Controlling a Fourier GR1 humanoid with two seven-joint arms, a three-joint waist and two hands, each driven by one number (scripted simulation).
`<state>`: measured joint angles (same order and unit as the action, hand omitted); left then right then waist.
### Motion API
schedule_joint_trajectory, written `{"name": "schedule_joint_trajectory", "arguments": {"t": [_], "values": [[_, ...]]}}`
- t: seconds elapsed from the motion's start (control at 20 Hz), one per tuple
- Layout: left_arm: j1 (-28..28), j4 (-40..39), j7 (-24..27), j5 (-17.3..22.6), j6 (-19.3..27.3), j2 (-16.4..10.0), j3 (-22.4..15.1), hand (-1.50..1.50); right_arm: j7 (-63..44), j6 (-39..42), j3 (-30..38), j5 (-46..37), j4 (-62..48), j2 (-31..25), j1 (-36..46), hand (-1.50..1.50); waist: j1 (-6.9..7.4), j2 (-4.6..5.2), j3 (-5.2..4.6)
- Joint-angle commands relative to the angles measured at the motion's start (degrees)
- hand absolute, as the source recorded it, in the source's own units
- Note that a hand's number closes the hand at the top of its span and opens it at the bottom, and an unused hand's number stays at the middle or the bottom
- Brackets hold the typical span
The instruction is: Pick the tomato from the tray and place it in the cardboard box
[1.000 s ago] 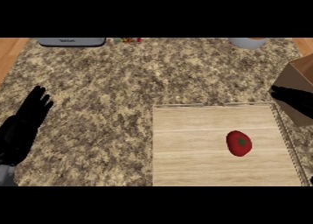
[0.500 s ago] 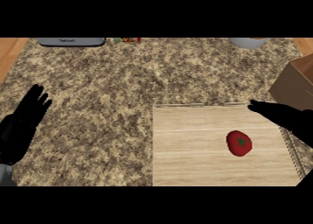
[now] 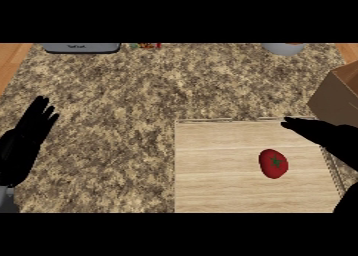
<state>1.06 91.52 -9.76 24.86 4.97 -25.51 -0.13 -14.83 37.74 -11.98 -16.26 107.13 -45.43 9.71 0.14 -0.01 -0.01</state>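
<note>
- Two hands are showing, one coming in from the left edge and one from the right, and neither is holding anything.
- Right hand is lying across the far right corner of the tray. Its fingers are stretching out straight and pointing left, so the hand is wide with nothing in it. Can't tell whether it is touching the tray.
- Tomato is sitting on the tray just on the robot's side of those fingers, slightly left of the palm. It is close to the hand but clear of it.
- Cardboard box is standing on the bench just beyond the right hand and to its right. It is off the tray and the view's right edge is cutting it off.
- Left hand is resting at the view's left edge, fingers straight and pointing up, also wide. Tray and tomato are lying well to its right.
- Bench top is showing as speckled stone, with bare stone lying between the left hand and the tray.
- Well beyond both hands, along the far edge, a grey appliance is sitting on the left hand's side and a grey round vessel on the right hand's side.
- Some small red and green items are lying next to the appliance, too small to identify.
</note>
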Motion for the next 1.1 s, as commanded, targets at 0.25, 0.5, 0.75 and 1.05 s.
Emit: {"name": "schedule_joint_trajectory", "arguments": {"t": [0.25, 0.5, 0.75, 1.05], "values": [[0.39, -0.14, -1.33, -1.67, -2.93, 1.78, 3.82, 0.0, 1.94, 0.44, -0.02, -7.95, 1.68, 8.97, -1.43, -1.5, -0.13, -0.04, 0.01], [0.93, 3.03, -4.99, -3.09, -2.58, 2.37, 5.13, 0.0, 3.76, 3.05, 0.95, -11.8, 2.62, 10.22, -0.28, -1.5, -0.07, -0.04, 0.01], [2.88, -4.51, 0.18, -5.67, -5.51, 5.47, 5.15, 0.0, 4.31, 4.51, 0.98, -16.6, -2.56, 12.67, 1.84, -1.5, -0.09, 0.06, 0.0], [1.74, -3.65, 0.38, -6.29, -7.79, 6.29, 6.93, 0.0, 4.04, 5.83, 0.54, -20.51, -2.38, 15.47, 0.32, -1.5, -0.16, 0.04, 0.0]]}}
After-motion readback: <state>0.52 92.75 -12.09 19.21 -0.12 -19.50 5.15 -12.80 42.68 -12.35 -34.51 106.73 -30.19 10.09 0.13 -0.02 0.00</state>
